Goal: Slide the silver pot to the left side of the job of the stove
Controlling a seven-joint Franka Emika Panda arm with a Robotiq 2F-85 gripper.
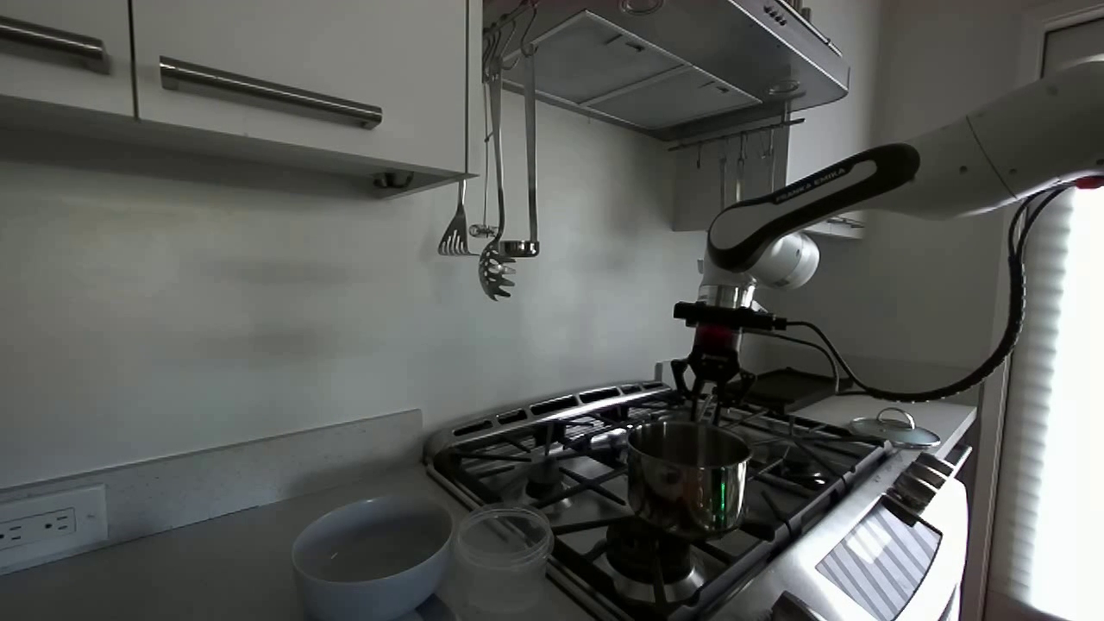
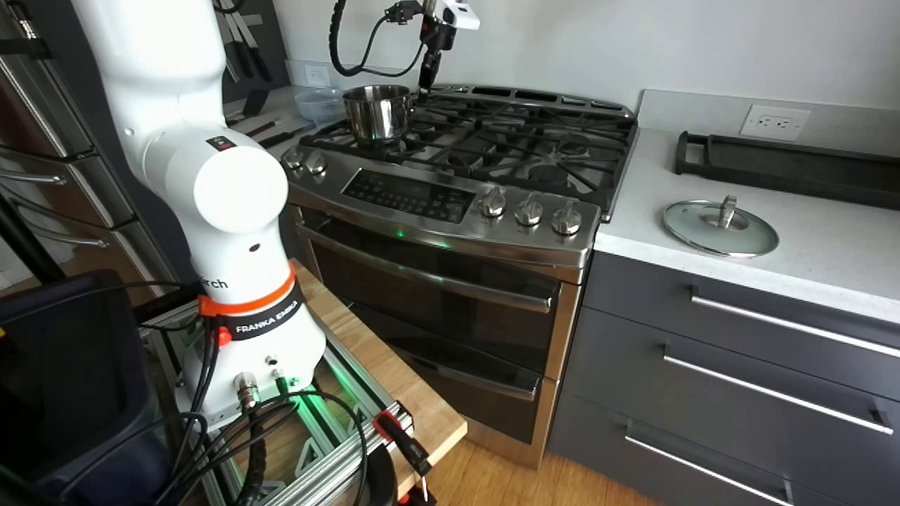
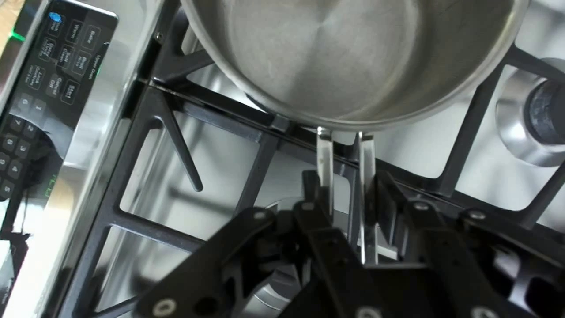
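Observation:
The silver pot stands upright over a front burner of the stove, at the left end in an exterior view where the pot shows from the front. Whether its base rests fully on the grate is hard to tell. In the wrist view the open, bare inside of the pot fills the top. Its two-bar metal handle points down between my fingers. My gripper is opening around this handle, one finger beside each bar. The gripper also shows in both exterior views, beside the pot's rim.
A whitish bowl and a clear plastic container stand on the counter beside the stove, close to the pot. A glass lid and a black griddle lie on the opposite counter. Utensils and a hood hang above.

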